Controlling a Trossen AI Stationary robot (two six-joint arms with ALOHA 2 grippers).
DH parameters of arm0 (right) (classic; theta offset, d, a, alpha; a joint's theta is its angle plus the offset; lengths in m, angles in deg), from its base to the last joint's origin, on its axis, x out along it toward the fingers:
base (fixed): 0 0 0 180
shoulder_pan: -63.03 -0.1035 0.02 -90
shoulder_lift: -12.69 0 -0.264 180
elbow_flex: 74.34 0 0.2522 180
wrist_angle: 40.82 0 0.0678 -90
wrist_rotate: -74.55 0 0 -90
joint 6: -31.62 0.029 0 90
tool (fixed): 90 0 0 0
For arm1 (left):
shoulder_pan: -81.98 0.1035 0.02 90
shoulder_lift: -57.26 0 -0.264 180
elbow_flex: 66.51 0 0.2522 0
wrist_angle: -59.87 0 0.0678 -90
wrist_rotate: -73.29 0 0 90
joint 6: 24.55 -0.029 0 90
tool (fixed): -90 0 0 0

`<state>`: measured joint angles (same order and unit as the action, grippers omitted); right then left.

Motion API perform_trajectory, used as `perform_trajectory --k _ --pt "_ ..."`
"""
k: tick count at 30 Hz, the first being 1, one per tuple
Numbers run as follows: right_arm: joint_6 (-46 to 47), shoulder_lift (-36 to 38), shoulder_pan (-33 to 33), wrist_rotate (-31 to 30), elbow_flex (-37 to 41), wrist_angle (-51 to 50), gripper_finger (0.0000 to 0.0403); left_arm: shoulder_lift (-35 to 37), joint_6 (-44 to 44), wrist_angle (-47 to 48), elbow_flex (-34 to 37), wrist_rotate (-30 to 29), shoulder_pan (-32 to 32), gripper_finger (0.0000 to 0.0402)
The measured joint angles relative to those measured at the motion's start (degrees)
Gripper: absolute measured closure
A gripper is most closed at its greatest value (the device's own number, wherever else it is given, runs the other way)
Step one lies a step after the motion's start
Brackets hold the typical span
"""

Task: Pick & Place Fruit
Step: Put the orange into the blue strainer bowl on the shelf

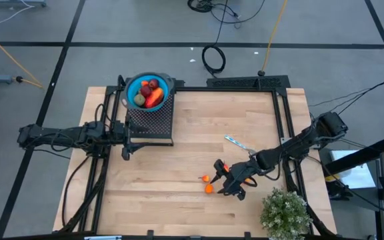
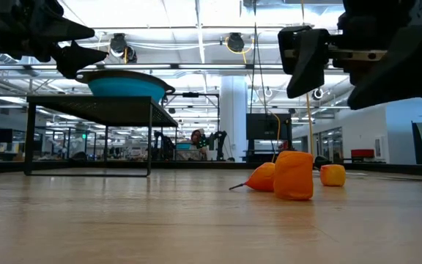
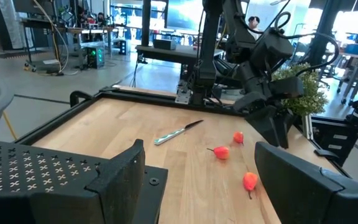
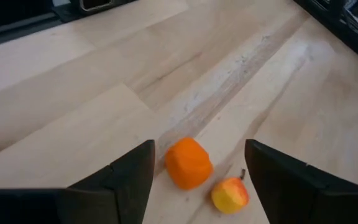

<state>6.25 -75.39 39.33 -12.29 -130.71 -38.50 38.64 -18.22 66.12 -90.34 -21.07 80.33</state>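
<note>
Right gripper (image 4: pixel 197 171): fingers spread, orange toy fruit (image 4: pixel 188 163) between them; yellow-red stemmed fruit (image 4: pixel 230 194) just beside, on wooden tabletop (image 4: pixel 73 87).

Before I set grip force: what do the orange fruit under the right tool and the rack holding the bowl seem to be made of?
Orange fruit: probably moulded plastic or foam, matte, faceted, uniform colour. Rack: looks like black-painted perforated metal, with a regular hole pattern and thin legs. The right tool hangs open above the fruit.
</note>
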Motion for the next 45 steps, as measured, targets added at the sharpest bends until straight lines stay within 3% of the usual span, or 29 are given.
perform_trajectory --k 12,27,45 --pt "-4.5 -9.5 0.3 0.0 -0.2 9.4 0.0150 0.0 0.0 -0.1 0.0 0.0 0.0 0.0105" --pt "-3.7 -14.7 3.1 3.1 -3.7 7.0 0.0145 0.0 0.0 -0.2 -0.1 0.0 0.0 0.0105" --pt "-2.3 -14.7 4.0 3.1 -3.7 4.7 0.0251 0.0 0.1 -0.1 -0.1 0.0 0.0 0.0105"
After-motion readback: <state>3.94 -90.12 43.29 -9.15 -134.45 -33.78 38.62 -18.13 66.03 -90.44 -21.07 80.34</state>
